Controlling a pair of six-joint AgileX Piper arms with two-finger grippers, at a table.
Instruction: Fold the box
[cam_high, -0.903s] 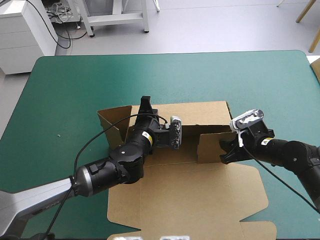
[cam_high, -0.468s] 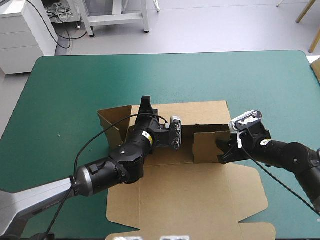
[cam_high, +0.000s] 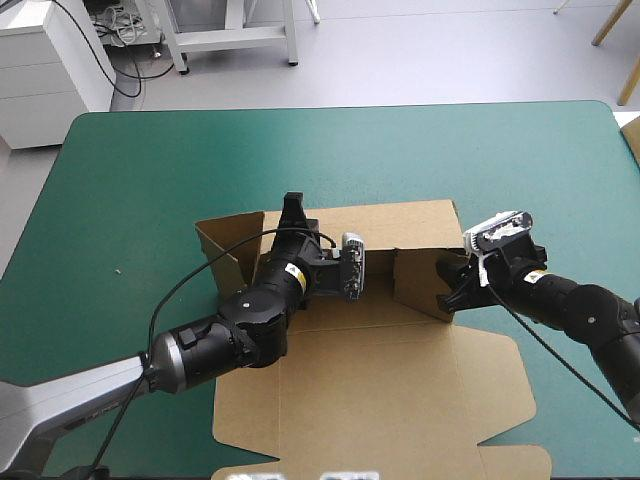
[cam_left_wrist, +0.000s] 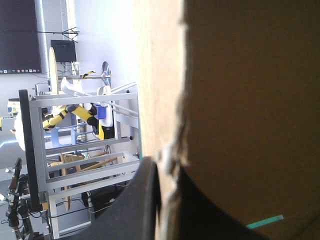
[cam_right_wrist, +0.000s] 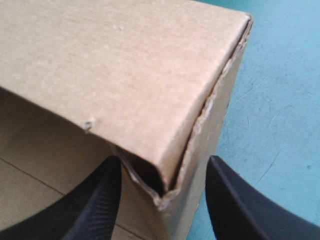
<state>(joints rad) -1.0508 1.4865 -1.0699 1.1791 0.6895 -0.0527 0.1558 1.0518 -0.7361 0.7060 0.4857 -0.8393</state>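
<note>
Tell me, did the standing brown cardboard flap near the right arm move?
Yes. The brown cardboard flap swung away from the table's near side, toward the box's raised far wall, which stayed put.

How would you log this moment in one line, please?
box: walls partly raised | left gripper: shut on box | right gripper: open, astride box corner

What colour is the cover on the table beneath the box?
Teal-green; the cover shows best in the high view, all round the brown box.
</note>
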